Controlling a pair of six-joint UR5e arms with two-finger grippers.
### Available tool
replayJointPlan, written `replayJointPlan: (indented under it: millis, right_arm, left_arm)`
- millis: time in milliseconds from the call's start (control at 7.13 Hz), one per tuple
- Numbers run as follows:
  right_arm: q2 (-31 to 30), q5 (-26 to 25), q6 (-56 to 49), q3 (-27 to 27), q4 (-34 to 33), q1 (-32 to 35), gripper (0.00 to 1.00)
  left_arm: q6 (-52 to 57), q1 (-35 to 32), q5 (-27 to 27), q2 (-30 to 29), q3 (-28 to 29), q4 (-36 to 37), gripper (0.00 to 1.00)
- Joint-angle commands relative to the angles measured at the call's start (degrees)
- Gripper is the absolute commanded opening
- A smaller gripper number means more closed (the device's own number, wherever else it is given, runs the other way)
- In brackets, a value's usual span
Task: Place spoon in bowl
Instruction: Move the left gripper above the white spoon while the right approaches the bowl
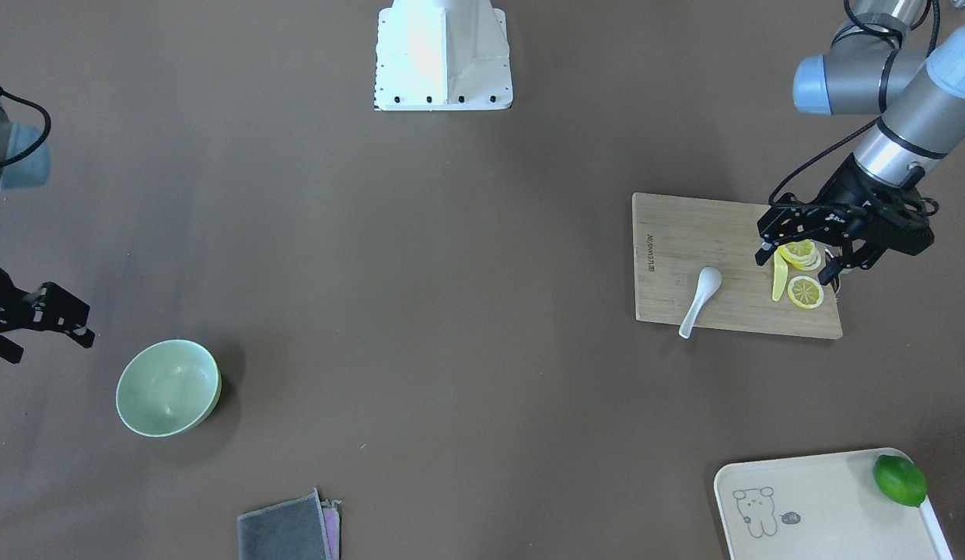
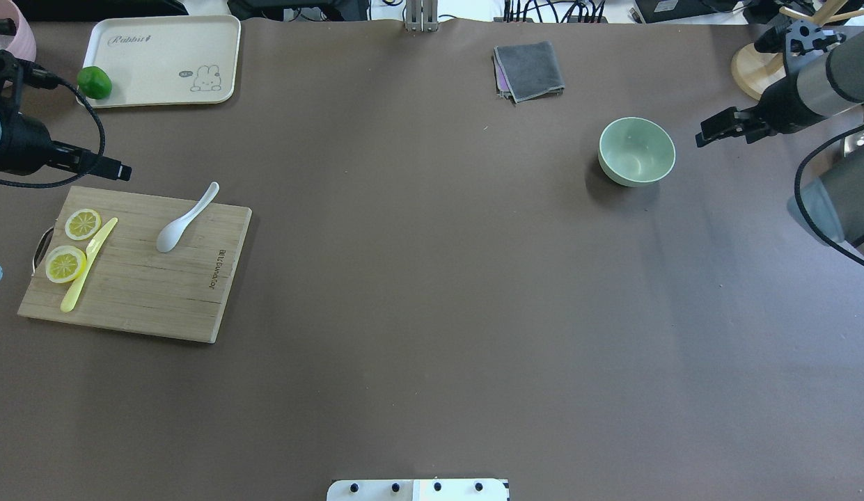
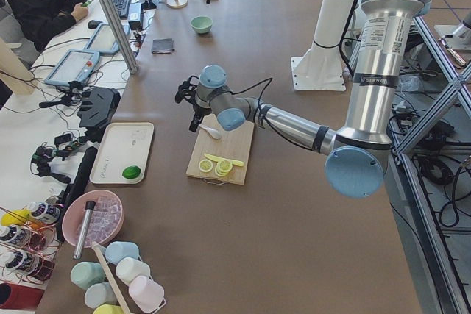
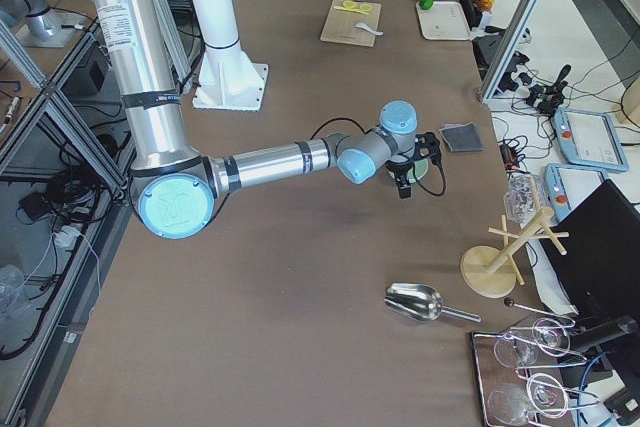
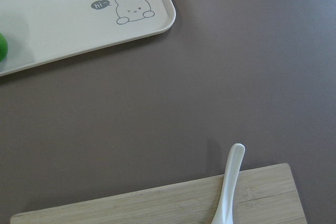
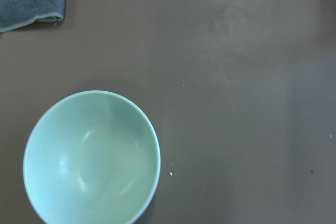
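We see the white soup spoon [image 1: 701,299] on the bamboo cutting board [image 1: 684,233] at right, its handle tip overhanging the board's lower edge. Our left pincer [image 1: 797,267] hangs wide above the lemon slices [image 1: 805,292]. The mint-green bowl [image 1: 169,386] sits lower left across the open brown worktop [image 1: 451,311]. The right pincer [image 1: 50,348] gapes near the bowl's upper left.
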Motion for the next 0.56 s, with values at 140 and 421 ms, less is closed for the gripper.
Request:
replayJointPlan:
  millis: [140,421]
  right_arm:
    - [5.2,-5.1,2.6,-7.0,0.1,-4.4,0.99]
    - [6.1,-5.0,2.6,-11.8,2.8,-5.6,0.96]
  left_arm:
    - [-0.1,0.0,0.1,-1.0,1.4,-0.4,0.98]
    - [-0.2,0.0,0.1,-1.1,1.5,-0.5,0.98]
